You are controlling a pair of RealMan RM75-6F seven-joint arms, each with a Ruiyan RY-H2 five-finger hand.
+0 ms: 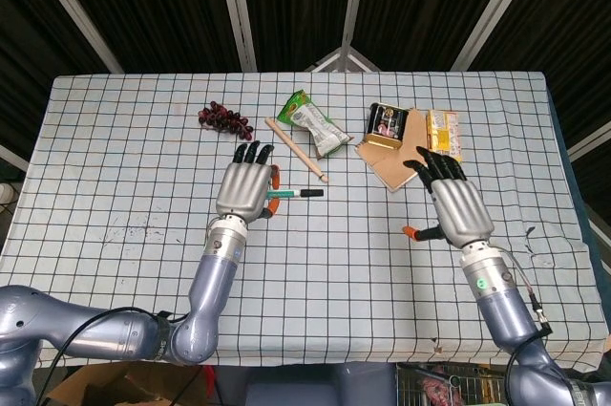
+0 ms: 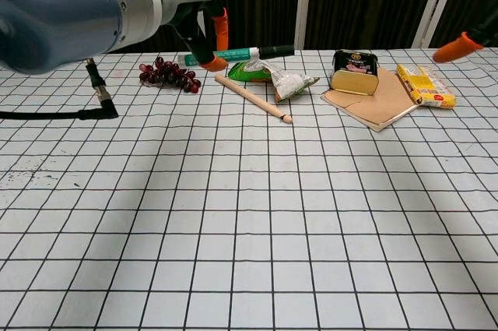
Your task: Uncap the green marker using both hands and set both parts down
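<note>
My left hand (image 1: 245,190) grips the green marker (image 1: 291,194) by its barrel, lifted clear of the table (image 1: 124,167). Long axis runs sideways, black cap (image 1: 312,193) pointing toward my right hand (image 1: 454,207). That hand hovers well apart, fingers spread, holding nothing. I judge the cap end free for it to pinch; it must come across along the marker's axis.

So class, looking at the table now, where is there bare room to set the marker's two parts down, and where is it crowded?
Bare checked tablecloth runs along the near edge, between the left hand holding the green marker and the empty right hand. The far left, beyond the dark grape bunch, is also bare. It is crowded at the back: wooden stick, green snack packet, tin, brown board, yellow packet.
</note>
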